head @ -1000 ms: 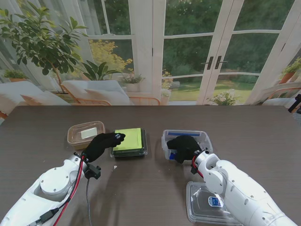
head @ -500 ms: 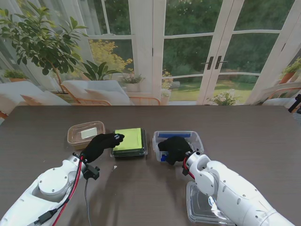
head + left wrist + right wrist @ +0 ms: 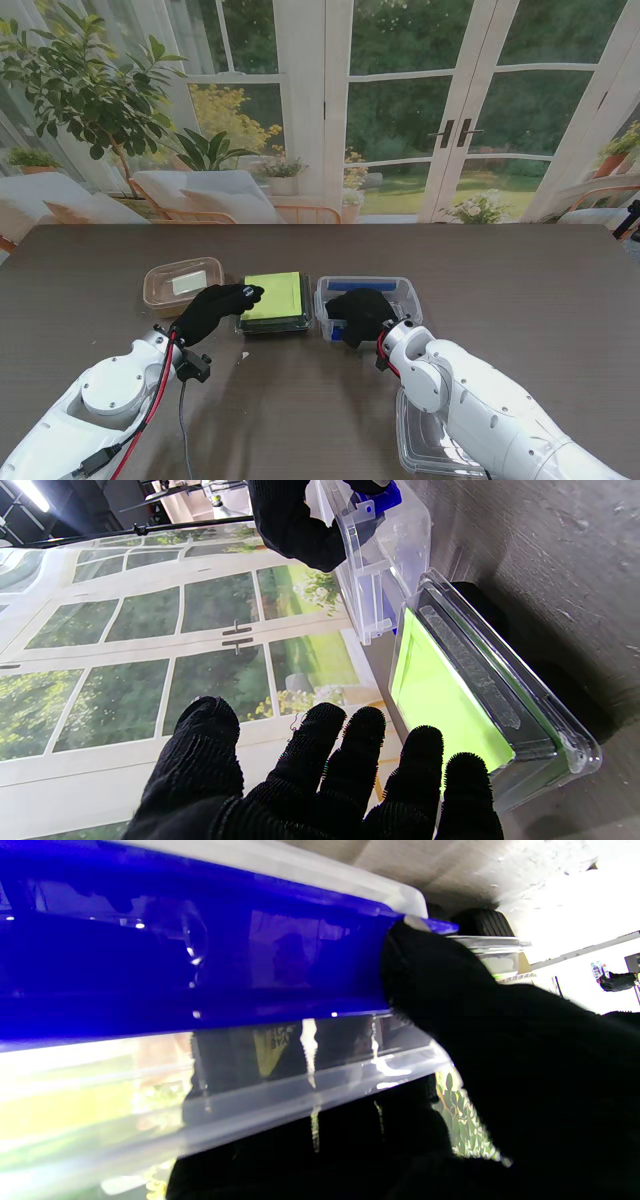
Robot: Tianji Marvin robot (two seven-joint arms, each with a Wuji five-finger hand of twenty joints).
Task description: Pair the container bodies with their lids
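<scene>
— Stand view?
— The right hand (image 3: 361,316), clamped on the clear blue-clipped container (image 3: 400,292), has slid it left — now just beside the green-lidded box (image 3: 276,298). The clear lid (image 3: 425,447) lies near, its label unreadable.
— Left wrist?
— The left hand (image 3: 320,775) hovers, fingers spread.
— Right wrist?
— Blue clip (image 3: 190,965) pinched; no legible writing.

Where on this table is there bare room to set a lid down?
Bare wood lies between the row of containers and the far table edge, and right of the clear blue-clipped container. It is crowded from the tan container through the green-lidded container.
</scene>
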